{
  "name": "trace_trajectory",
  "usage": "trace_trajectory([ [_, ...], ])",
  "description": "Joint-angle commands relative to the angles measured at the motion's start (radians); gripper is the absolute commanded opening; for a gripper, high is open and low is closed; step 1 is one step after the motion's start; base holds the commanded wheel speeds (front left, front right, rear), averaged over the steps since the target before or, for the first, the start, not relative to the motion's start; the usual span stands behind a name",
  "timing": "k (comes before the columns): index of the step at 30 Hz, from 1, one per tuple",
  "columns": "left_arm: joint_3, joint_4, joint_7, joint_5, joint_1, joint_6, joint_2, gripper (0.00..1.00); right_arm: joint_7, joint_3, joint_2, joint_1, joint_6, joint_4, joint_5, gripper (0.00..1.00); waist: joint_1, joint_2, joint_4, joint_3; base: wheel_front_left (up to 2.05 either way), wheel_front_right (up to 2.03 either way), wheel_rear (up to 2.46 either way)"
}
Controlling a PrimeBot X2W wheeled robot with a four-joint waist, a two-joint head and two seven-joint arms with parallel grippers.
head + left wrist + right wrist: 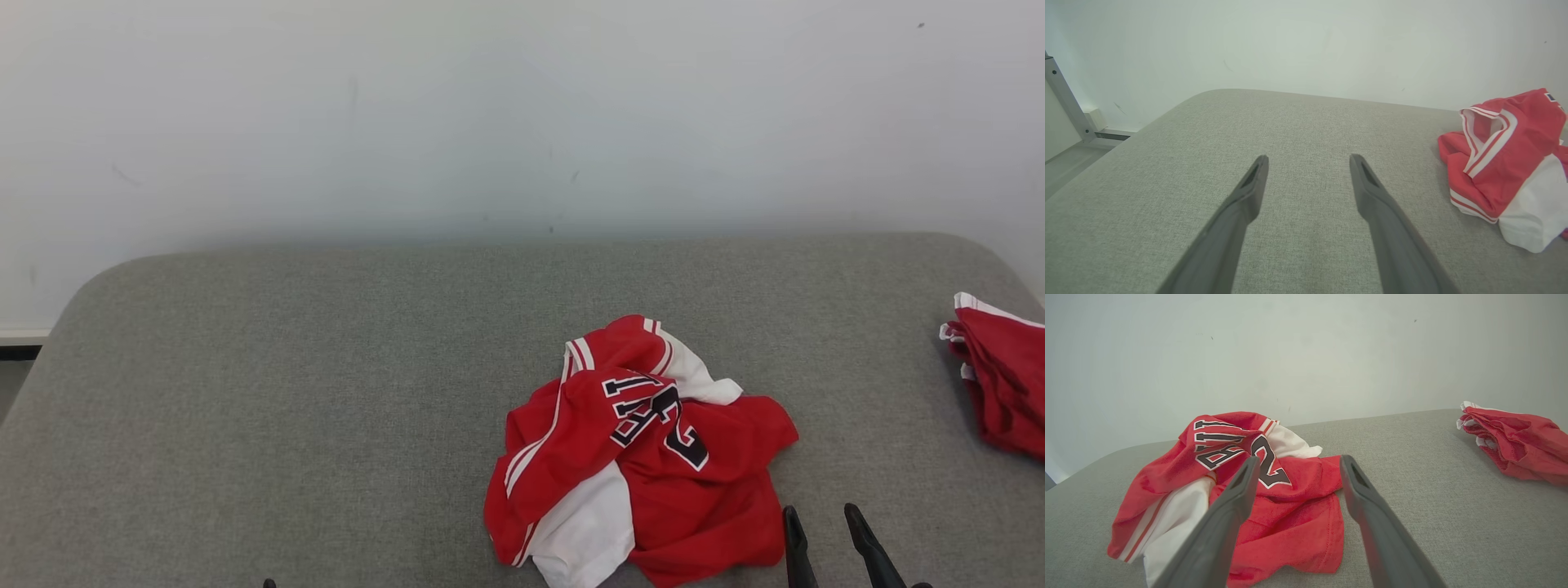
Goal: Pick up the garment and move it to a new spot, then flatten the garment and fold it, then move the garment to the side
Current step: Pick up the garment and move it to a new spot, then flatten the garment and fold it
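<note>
At the left of the grey tabletop (286, 367): left gripper (1308, 159), fingers spread wide, holding nothing, over bare fabric, well apart from the garment. Right of centre, near the front edge: the garment (645, 457), a red-and-white jersey, crumpled in a heap, not yet lifted. Just beside its right hem: right gripper (821, 510), fingers likewise parted and empty, pointing toward the heap. At the far right edge: a second red garment (1004, 392), folded, well apart.

Judged as the first step, the pick-up, not yet made. Next move likely calls for closing on a raised fold, pinching it firmly, then lifting clear toward the open left side.

On the jersey: black, white-edged numeral 2 legible; block letters above it creased, unreadable. No brand tag visible.
</note>
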Motion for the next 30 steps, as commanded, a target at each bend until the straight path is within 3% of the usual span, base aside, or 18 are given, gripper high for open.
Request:
trace_trajectory([
  [1,0.001,0.003,-0.003,-0.004,-0.009,-0.003,-0.002,1.00,0.000,0.000,0.002,-0.007,-0.003,-0.001,0.001,1.00,0.0000,0.0000,-0.001,0.000,0.00,0.00,0.00],
  [16,-0.003,0.005,-0.003,-0.024,-0.032,-0.004,-0.002,1.00,0.000,0.011,0.002,-0.015,-0.003,0.001,0.006,1.00,0.0000,0.0000,-0.023,0.003,0.00,0.00,0.00],
  [22,-0.049,0.086,-0.003,-0.075,-0.164,-0.003,0.023,1.00,0.000,0.025,0.002,-0.026,-0.003,-0.003,0.000,1.00,0.0000,0.0000,-0.069,0.017,0.00,0.00,0.00],
  [30,-0.126,0.238,0.215,-0.293,-0.488,-0.003,0.064,1.00,0.000,0.049,0.002,-0.051,-0.003,-0.008,-0.002,1.00,0.0000,0.0000,-0.198,0.063,0.00,0.00,0.00],
])
